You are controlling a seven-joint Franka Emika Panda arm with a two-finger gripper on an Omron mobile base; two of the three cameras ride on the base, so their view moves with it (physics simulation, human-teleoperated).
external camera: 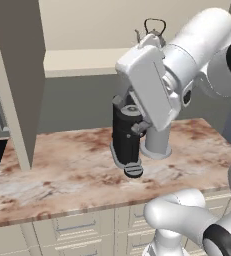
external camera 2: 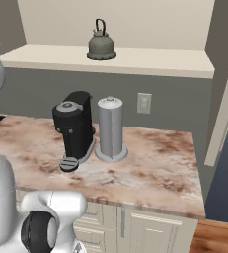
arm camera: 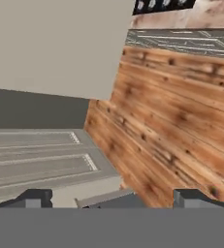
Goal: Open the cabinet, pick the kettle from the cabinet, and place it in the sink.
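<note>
**Cabinet open, kettle on shelf, hand not yet on it**

One cabinet (external camera 2: 219, 94), already open; a cream door stands swung out at the left edge of the left base view and another at the right edge of the right base view; opening step looks done, shelf exposed so the arm can reach in.

One kettle (external camera 2: 101, 45) upright on the cabinet shelf, near the back wall, about mid-shelf toward the left end in the right base view; wire handle up, which suits a grab from above or from the front; nothing touching it. In the left base view the kettle (external camera: 153, 31) peeks just above the arm's white link; mostly hidden there.

One gripper (arm camera: 112, 199); two dark fingertips (arm camera: 33, 197) sit far apart at the bottom of the hand view; jaws wide, nothing between them, holding nothing. Hand camera faces wood flooring and a cream panel, so the hand is turned away from the shelf; judgement: still needs to swing round and rise to kettle level before any grasp.

On the countertop (external camera 2: 160, 168): one black coffee machine (external camera 2: 75, 126) and one grey paper-towel holder (external camera 2: 110, 129), just beside each other near the middle, directly under the shelf; risk: lowering the kettle could clip them.

One wall outlet (external camera 2: 144, 103) on the backsplash.

Sink: cannot place it from these views.
</note>
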